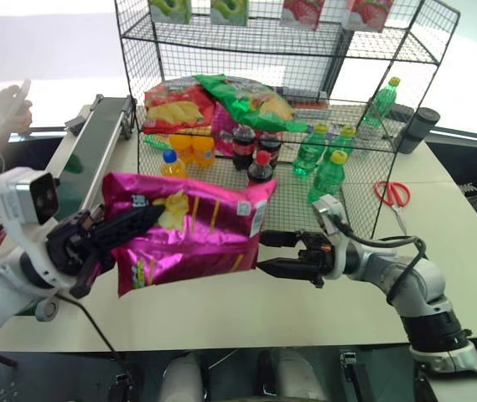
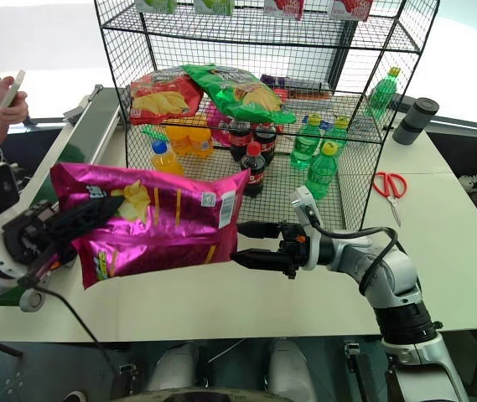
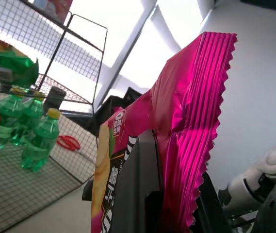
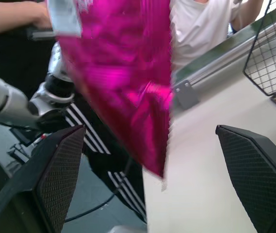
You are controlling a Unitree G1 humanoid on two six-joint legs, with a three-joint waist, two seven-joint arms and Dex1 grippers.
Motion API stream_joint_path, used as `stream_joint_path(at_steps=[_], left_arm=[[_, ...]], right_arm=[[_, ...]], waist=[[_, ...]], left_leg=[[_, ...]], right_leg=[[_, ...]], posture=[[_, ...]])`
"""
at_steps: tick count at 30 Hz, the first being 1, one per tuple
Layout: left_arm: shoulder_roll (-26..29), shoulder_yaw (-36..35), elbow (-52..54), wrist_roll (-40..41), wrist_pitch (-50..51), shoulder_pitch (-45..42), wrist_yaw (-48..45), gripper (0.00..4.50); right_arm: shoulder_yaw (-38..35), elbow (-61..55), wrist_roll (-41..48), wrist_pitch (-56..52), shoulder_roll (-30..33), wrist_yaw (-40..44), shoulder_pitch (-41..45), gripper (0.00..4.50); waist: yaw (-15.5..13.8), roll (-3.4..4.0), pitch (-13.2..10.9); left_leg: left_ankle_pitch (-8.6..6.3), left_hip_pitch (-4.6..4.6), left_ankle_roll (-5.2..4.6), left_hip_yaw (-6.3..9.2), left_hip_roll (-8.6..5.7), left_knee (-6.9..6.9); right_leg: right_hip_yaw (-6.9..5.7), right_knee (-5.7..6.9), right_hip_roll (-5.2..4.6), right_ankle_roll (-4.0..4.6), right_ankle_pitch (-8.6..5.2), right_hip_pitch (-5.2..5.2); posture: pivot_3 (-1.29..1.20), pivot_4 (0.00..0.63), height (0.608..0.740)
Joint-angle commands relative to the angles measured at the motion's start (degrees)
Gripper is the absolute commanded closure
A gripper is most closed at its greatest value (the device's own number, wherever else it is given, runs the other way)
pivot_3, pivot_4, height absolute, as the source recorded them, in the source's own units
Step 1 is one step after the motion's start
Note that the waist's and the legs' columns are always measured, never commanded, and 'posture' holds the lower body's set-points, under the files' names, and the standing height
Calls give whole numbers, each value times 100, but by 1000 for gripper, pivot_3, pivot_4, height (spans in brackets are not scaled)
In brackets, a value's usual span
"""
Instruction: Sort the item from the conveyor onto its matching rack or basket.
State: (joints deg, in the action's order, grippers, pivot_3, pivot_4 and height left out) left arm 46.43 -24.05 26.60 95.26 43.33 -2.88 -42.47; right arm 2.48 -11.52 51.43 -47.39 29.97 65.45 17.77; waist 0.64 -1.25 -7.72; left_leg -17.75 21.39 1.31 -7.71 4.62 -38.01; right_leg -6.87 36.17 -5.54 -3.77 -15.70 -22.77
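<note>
From the head views, the left gripper point(image 1: 95, 239) is clamped on one end of the pink chip bag point(image 1: 189, 230), holding it up off the conveyor point(image 1: 95, 146). The bag's far edge sits between the spread fingers of the right gripper point(image 1: 282, 254). The rack point(image 1: 355, 138) stands beyond both, so placing remains.

In the left wrist view, the bag's crimped seam point(image 3: 196, 126) is pinched.

In the right wrist view, both pads point(image 4: 62, 172) flank the bag unclosed.

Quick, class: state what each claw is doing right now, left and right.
Left claw: shut on the pink chip bag, holding it up.
Right claw: open, holding nothing, at the bag's edge.
</note>
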Motion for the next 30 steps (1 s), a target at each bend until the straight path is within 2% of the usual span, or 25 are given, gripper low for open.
stream_joint_path(at_steps=[1, 5, 11, 12, 13, 20, 25, 28, 30], left_arm=[[-128, 262, -238, 238, 151, -448, 26, 4413], [-350, 461, -425, 145, 271, -746, 39, 4413], [-518, 440, -605, 41, 433, -728, 24, 4413], [-543, 435, -611, -20, 429, -724, 8, 4500], [-572, 425, -625, -50, 425, -730, 7, 4500], [-686, 376, -677, -500, 372, -748, -171, 4500], [-658, 301, -780, -885, 333, -698, -395, 4500], [-611, 229, -772, -1337, 202, -530, -625, 3661], [-590, 189, -827, -1544, 134, -461, -782, 2669]], right_arm=[[-94, -419, 398, -249, 25, 5, 143, 0], [-20, -495, 331, -177, -93, -88, 237, 0], [11, -437, 355, -310, -186, -268, 334, 0], [42, -448, 347, -341, -155, -255, 321, 542], [89, -470, 288, -305, -135, -235, 284, 808], [244, -442, 99, -245, -48, -150, 243, 4240], [237, -381, -105, 6, 20, -92, 246, 4303], [149, -456, -316, 277, 99, -122, 159, 4303], [48, -551, -368, 391, 194, -134, 58, 4303]], waist=[[17, -2, 1], [6, -3, 2], [5, -3, 2], [-4, -3, 2], [-9, -3, 2], [8, -3, 2], [2, -4, 2], [8, -2, 1], [1, -2, 1]], left_leg=[[0, -1, 0, 0, 0, 0], [1, 2, 1, 0, -1, 1], [2, 1, 3, 0, -1, 1], [2, 2, 4, 0, -1, 0], [2, 3, 4, 0, -2, 0], [2, 3, 3, 1, -5, 1], [1, 3, 3, 2, -4, 1], [1, 3, 2, 1, -4, 1], [1, 4, 3, 1, -4, 3]], right_leg=[[0, 0, 0, 0, 0, 1], [0, -4, 1, -1, 0, 0], [0, -2, 2, -1, 0, -1], [0, -4, 2, -1, 0, 0], [0, -5, 1, -1, 0, 0], [0, -5, 0, -1, 0, 0], [0, -5, 0, -1, 0, 0], [0, -6, 1, -1, 0, -2], [0, -6, 1, -1, 0, -2]], posture=[[0, 150, 726], [0, 150, 726], [0, 150, 726], [0, 150, 726], [0, 150, 726], [0, 150, 726], [0, 150, 726], [0, 150, 726], [0, 150, 726]])
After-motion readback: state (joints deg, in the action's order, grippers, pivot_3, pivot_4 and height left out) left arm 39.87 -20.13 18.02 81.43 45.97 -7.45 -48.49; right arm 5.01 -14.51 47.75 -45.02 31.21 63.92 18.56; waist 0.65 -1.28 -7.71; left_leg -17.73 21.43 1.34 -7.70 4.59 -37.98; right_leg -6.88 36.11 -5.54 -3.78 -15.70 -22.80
